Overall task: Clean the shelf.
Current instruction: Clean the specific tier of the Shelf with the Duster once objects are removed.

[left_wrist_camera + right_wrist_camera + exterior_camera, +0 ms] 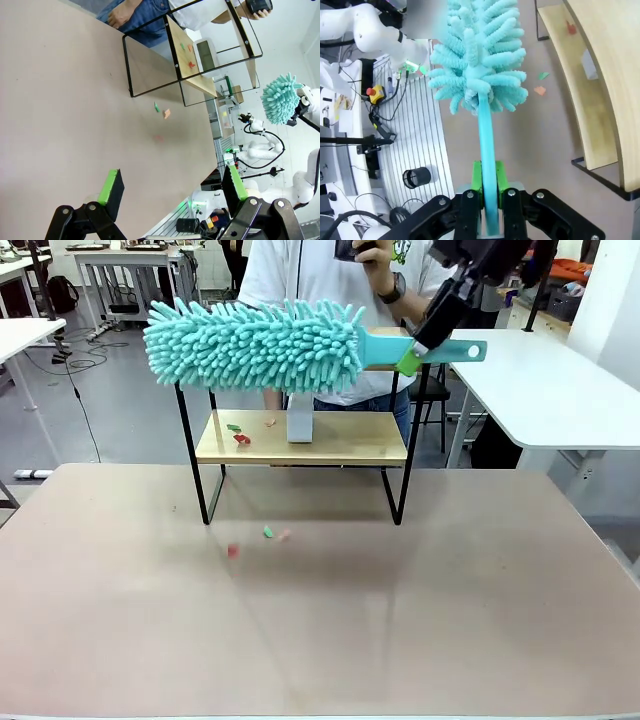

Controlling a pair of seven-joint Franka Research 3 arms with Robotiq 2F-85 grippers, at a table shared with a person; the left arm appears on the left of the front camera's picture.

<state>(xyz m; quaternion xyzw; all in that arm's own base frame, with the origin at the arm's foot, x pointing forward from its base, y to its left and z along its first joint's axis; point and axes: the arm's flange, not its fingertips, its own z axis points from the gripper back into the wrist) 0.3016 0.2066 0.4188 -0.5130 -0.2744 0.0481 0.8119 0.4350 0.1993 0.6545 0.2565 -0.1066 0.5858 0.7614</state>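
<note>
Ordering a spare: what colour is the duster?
The duster is turquoise; front view shows it best.

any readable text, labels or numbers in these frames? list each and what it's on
No legible text in any view.
The green print on the person's shirt: cropped and blurred, unreadable.
The shelf and duster: no markings seen.

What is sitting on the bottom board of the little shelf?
Small red, green and orange scraps lie on the lower board, beside a pale block. Anything behind the block is hidden.
</note>
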